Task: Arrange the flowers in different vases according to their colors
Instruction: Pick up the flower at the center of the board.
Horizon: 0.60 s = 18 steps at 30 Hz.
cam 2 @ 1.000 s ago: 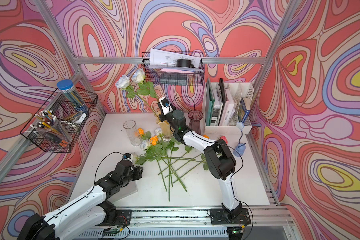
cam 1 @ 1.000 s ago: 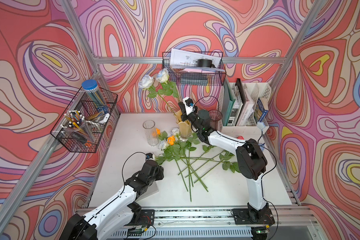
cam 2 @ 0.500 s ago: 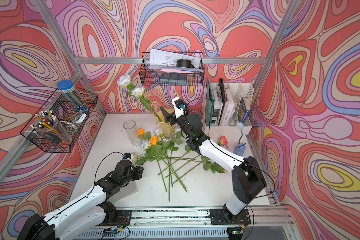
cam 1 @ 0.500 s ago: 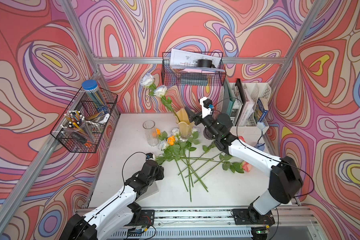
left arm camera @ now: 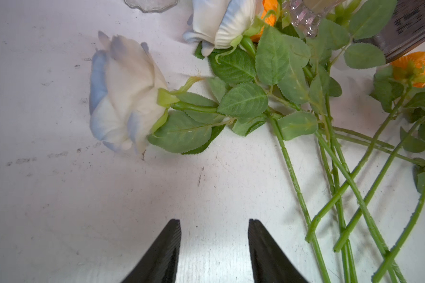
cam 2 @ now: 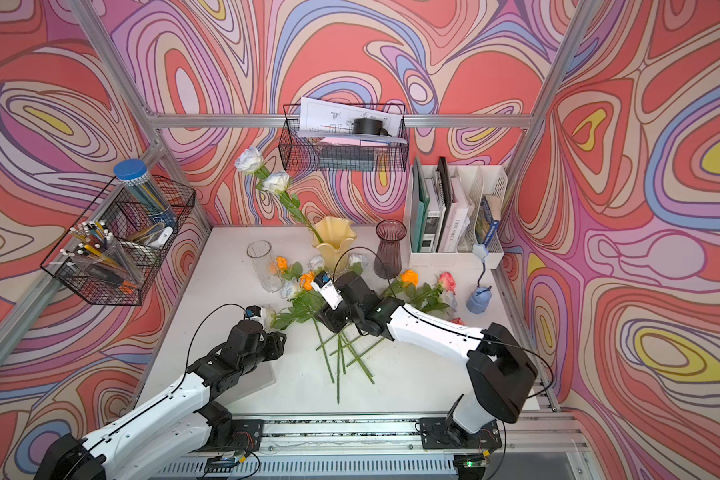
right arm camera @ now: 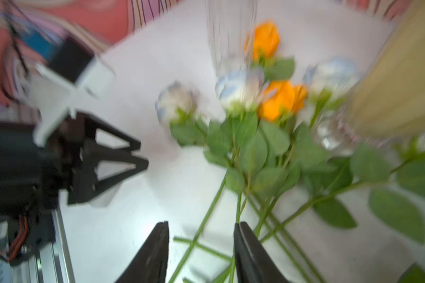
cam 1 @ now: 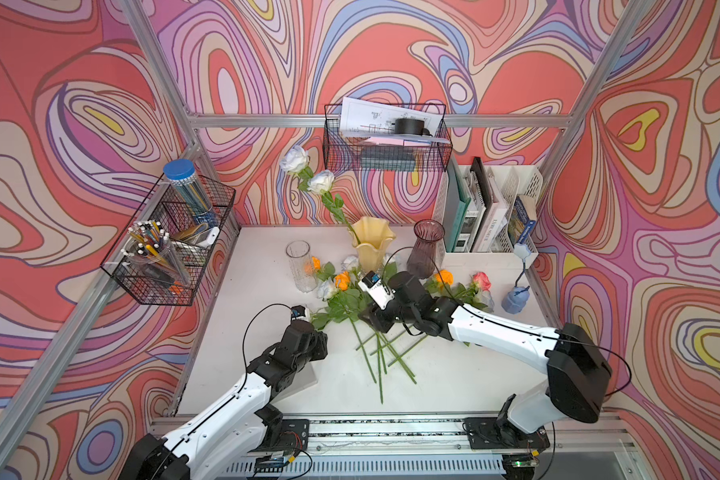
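Several crossed stems (left arm camera: 296, 186); purple vase (cam 1: 427, 246) behind right arm (cam 1: 500, 336).

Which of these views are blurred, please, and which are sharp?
Right wrist view: motion-blurred, an orange rose and the clear vase smeared. Left wrist view: crisp, leaf veins sharp beside the white-blue rose. Both top views: sharp and evenly lit.

We see the left arm (cam 1: 221, 419) and right arm (cam 1: 499, 332) built alike: glossy white shells between bulky black joint housings, a thin black cable (cam 1: 268, 305) looping alongside, a white camera block (cam 1: 376, 287) at the wrist, and the left hand (left arm camera: 214, 223) and right hand (right arm camera: 201, 224) each ending in two black tapering fingers (left arm camera: 167, 250).
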Each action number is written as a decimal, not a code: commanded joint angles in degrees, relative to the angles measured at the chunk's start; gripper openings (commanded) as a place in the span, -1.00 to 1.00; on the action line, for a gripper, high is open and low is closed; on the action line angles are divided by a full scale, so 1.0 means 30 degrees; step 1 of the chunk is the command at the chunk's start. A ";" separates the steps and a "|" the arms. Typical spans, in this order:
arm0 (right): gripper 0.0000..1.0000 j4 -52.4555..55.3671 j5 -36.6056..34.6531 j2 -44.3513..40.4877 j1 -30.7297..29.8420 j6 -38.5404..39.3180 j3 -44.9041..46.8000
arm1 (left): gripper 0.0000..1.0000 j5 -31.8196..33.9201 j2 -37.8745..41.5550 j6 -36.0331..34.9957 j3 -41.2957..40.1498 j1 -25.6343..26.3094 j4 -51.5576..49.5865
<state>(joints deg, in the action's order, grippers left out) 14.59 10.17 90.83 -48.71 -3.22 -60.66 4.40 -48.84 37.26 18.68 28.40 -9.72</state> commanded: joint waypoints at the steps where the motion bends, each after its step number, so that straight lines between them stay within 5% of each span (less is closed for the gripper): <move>1: -0.13 0.1709 -0.0548 0.0300 -0.0113 -0.0464 -0.0680 | 0.02 -0.0033 0.0225 -0.0371 0.0329 -0.0120 -0.0512; 18: -0.35 0.3431 -0.1740 0.5391 -0.0150 -0.0090 -0.3570 | 0.02 0.0006 0.0416 -0.0239 0.0055 -0.0106 -0.0281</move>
<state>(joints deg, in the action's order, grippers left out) 24.25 5.98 106.02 -49.10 -3.75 -69.58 4.40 -48.40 37.26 18.68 28.40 -9.89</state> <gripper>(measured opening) 0.328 0.511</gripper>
